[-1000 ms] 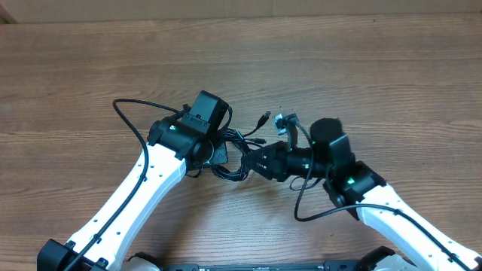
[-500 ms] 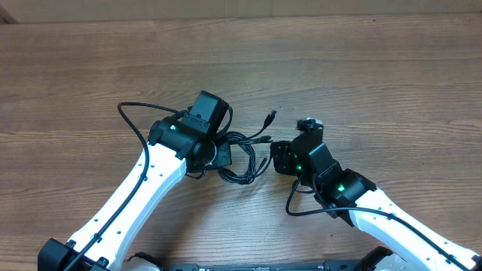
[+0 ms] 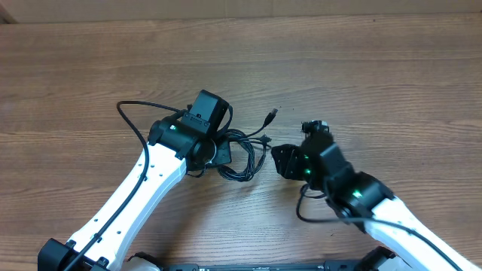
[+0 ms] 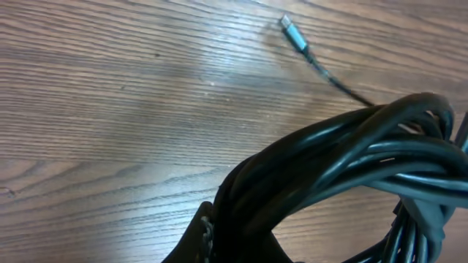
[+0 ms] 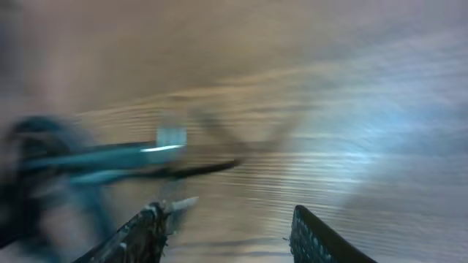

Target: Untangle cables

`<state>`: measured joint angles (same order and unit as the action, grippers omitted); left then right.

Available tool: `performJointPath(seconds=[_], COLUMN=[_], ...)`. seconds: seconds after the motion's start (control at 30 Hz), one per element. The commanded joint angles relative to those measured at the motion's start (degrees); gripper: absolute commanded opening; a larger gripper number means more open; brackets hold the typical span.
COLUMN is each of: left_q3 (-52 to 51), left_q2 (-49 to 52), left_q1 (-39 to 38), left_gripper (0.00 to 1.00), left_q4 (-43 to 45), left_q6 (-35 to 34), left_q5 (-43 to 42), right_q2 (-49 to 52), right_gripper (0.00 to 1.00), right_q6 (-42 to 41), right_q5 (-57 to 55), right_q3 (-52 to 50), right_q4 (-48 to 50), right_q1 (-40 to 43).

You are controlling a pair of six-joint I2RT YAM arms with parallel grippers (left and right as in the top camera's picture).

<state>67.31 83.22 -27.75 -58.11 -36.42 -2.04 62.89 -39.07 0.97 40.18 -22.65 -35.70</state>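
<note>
The left gripper holds tangled black cables (image 3: pixel 239 138) above a wooden table.

The tabletop (image 3: pixel 376 68) is brown wood grain, streaked and matt, with a faint sheen under the light. The cables (image 4: pixel 351 161) are black, with a smooth, slightly glossy, rubbery sheath. One plug tip (image 4: pixel 291 29) looks like silvery metal. The left arm (image 3: pixel 143 188) has a white, smooth, glossy plastic shell and matt black plastic joints. The right gripper (image 5: pixel 227 212) shows dark pads (image 5: pixel 322 237) with a ribbed face, though they are blurred.
</note>
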Motion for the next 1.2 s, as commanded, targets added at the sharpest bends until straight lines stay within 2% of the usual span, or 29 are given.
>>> performJointPath(seconds=[0.0, 0.17, 0.57, 0.63, 0.73, 0.9, 1.07, 1.17], left_q3=[0.2, 0.2, 0.2, 0.2, 0.2, 0.2, 0.2, 0.2], left_q2=[0.0, 0.0, 0.0, 0.0, 0.0, 0.0, 0.0, 0.0], left_q1=[0.0, 0.0, -3.7, -4.9, -6.1, -6.0, -6.0, -5.9], left_gripper=[0.04, 0.04, 0.04, 0.04, 0.04, 0.04, 0.04, 0.05], left_q4=[0.3, 0.7, 0.8, 1.0, 1.0, 1.0, 1.8, 4.3], left_q6=[-3.6, -4.3, -4.3, -4.3, -4.2, -3.8, -3.8, -3.8], left_q5=[1.6, -1.8, -6.6, -6.6, -6.5, -7.3, -10.8, -11.8], right_q2=[-5.7, -6.1, 5.6, 6.7, 7.9, 7.9, 7.9, 7.9], right_gripper=[0.52, 0.45, 0.38, 0.33, 0.21, 0.04, 0.04, 0.04], right_q6=[7.0, 14.4, 20.3, 20.3, 19.8, 19.4, 19.5, 19.6], right_q5=[10.9, 13.2, -2.2, -6.2, -9.0, -8.5, -2.8, 4.9], right_q3=[2.6, 2.6, 2.6, 2.6, 2.6, 2.6, 2.6, 2.6], right_q4=[0.5, 0.9, 7.4, 7.1, 5.9, 4.4, 2.7, 2.2], right_q1=[0.0, -2.0, -8.7, -9.6, -9.9, -9.9, -9.9, -9.9])
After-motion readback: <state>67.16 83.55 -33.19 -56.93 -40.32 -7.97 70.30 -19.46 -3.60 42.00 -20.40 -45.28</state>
